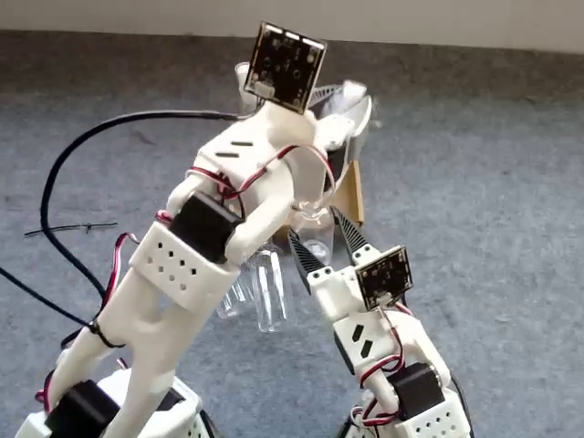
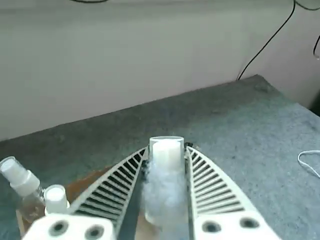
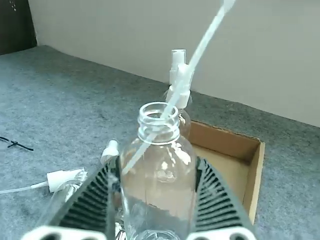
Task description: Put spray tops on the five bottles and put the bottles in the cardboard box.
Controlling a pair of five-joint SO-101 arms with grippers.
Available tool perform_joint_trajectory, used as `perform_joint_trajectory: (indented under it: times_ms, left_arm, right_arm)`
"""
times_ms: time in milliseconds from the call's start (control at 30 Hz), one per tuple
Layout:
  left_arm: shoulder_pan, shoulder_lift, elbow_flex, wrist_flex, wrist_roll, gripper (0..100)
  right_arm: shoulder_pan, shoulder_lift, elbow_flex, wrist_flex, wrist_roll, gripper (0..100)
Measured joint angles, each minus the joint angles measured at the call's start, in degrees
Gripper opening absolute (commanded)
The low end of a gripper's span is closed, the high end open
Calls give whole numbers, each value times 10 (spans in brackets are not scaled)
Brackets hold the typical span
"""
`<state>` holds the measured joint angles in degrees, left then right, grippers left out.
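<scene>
My right gripper [image 3: 157,167] is shut on an upright clear bottle [image 3: 159,185] with an uncapped mouth. A thin white dip tube [image 3: 200,45] slants down from above into that mouth. My left gripper [image 2: 166,150] is shut on a white spray top [image 2: 166,162], held up over the cardboard box [image 2: 85,182]. In the high view the right gripper [image 1: 324,239] holds the bottle [image 1: 315,228] just in front of the box [image 1: 354,196], and the left gripper [image 1: 339,109] hangs above it. Behind the held bottle stands a capped bottle [image 3: 177,70].
Two capped bottles [image 2: 20,177] stand at the box's side. Loose spray tops [image 3: 65,177] lie on the grey carpet beside the held bottle. Clear bottles [image 1: 265,287] lie under the left arm. A black cable [image 1: 82,155] and a cable tie [image 1: 73,228] lie at the left.
</scene>
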<state>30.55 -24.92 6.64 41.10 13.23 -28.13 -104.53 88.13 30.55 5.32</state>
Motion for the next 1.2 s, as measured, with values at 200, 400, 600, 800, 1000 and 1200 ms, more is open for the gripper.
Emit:
perform_joint_trajectory:
  times_ms: [200, 400, 600, 800, 1000, 1200]
  left_arm:
    - [-3, -92, 122, 12, -1, 5]
    - [3, -213, 252, 12, -55, 8]
    - [4, -279, 319, 13, -137, 113]
    - [3, -324, 321, 30, -156, 150]
    - [3, -328, 289, 32, -156, 150]
    - [-13, -263, 228, 32, -156, 150]
  right_arm:
    - [7, 0, 0, 0, -38, 5]
    - [7, 0, 0, 0, -42, 5]
    - [7, 0, 0, 0, -42, 5]
    - [10, 0, 0, 0, -43, 5]
    - [9, 0, 0, 0, -43, 5]
    - [9, 0, 0, 0, -43, 5]
